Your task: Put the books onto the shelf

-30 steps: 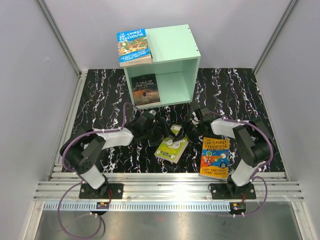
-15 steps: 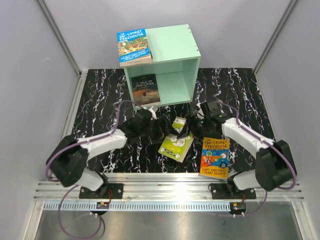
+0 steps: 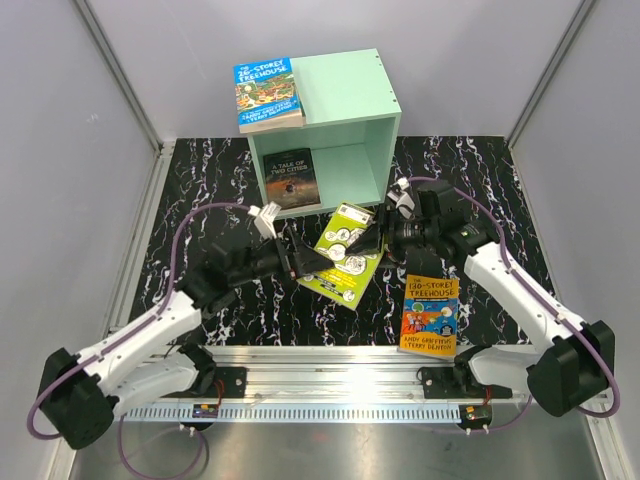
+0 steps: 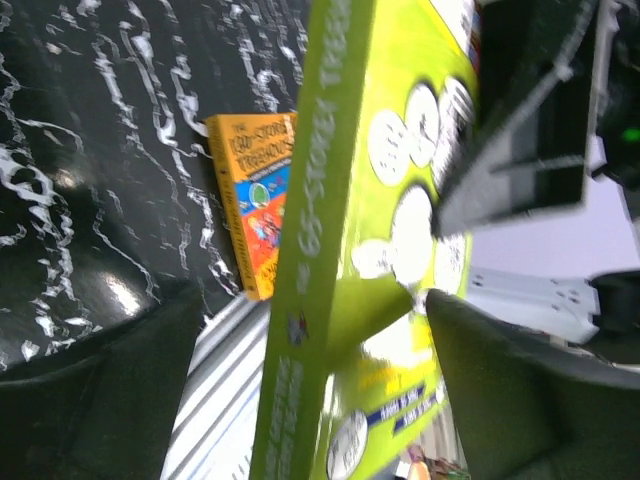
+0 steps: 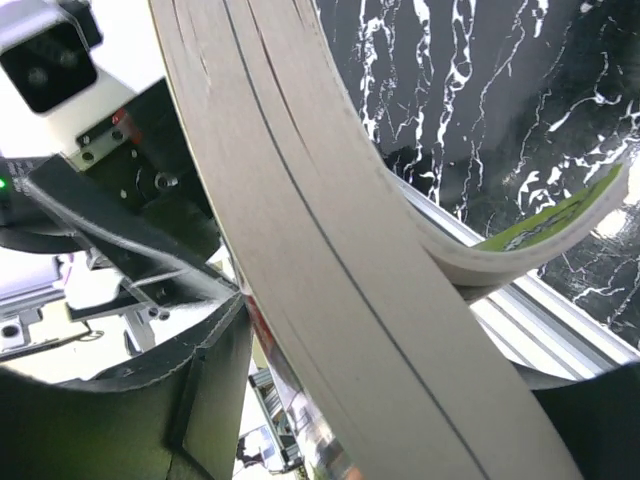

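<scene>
Lime-green book (image 3: 345, 258) is off the tabletop (image 3: 200, 200), tilted, in mid-air just in front of the shelf (image 3: 345, 95) opening, between the two hands.

Right hand (image 3: 386, 238): clamped on the book's far right edge. The wrist view shows the page block running between its fingers and the book bowing under its own weight.

Left hand (image 3: 308, 264): fingers apart, straddling the spine end. The wrist view shows a gap between one finger and the cover, so no grip there.

Around it:
- Dark book (image 3: 292, 178) stands upright inside the shelf, at the left of the opening.
- Blue book (image 3: 268, 95) lies on top of the shelf, at the left, overhanging the front edge.
- Orange book (image 3: 430, 313) lies flat on the tabletop near the rail (image 3: 330, 375), under the right arm (image 3: 510, 285), well apart from the shelf.
- The left arm (image 3: 150, 330) has its wrist just in front of the shelf's lower left corner, near the dark book.

Versus one second ago:
- The lime-green book was lying low near the tabletop, closer to the rail. It is now raised, tipped up more and nearer the shelf.
- Both arms were folded back over their bases and are now stretched forward.
- The blue, dark and orange books have not moved, and neither has the shelf.
</scene>
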`<act>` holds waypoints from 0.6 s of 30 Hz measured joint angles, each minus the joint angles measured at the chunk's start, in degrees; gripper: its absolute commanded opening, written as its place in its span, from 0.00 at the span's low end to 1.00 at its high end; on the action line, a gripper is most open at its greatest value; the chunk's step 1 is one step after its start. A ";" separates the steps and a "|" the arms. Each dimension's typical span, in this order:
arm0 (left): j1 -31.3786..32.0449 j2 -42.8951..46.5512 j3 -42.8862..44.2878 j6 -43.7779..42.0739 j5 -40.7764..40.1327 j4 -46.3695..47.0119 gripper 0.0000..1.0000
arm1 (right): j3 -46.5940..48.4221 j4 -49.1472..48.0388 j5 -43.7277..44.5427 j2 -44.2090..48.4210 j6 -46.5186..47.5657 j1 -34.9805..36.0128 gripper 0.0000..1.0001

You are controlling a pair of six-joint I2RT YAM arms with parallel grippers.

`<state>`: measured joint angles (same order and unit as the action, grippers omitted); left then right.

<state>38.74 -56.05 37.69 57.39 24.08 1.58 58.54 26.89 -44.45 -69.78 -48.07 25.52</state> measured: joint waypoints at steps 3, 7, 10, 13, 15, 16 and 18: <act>-0.02 4.79 -2.27 0.74 1.07 0.72 0.24 | 0.07 -0.48 -0.63 0.07 -0.35 0.00 0.00; -0.20 10.10 -4.00 2.69 1.51 2.86 0.00 | 0.04 -1.20 -2.27 0.24 -0.48 0.42 0.00; -0.20 11.50 -4.20 3.65 1.49 2.84 0.00 | 0.04 -2.19 -3.04 0.63 -0.98 0.68 0.04; -0.20 11.69 -3.61 3.76 1.51 1.86 0.00 | 0.04 -2.23 -3.21 0.72 -1.44 0.70 0.93; -0.24 11.69 -1.42 2.58 1.49 -1.05 0.00 | 0.04 -1.57 -2.54 0.74 -1.79 0.50 1.00; -0.22 11.47 0.87 1.60 1.33 -3.91 0.00 | 0.17 -1.05 -2.40 0.76 -1.66 0.35 1.00; -0.26 10.45 6.16 -0.79 0.96 -9.55 0.00 | 1.42 1.14 -1.38 0.79 -0.94 0.35 1.00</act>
<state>38.48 -45.60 43.86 56.60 25.04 -7.97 59.96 28.03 -45.82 -68.99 -49.01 25.87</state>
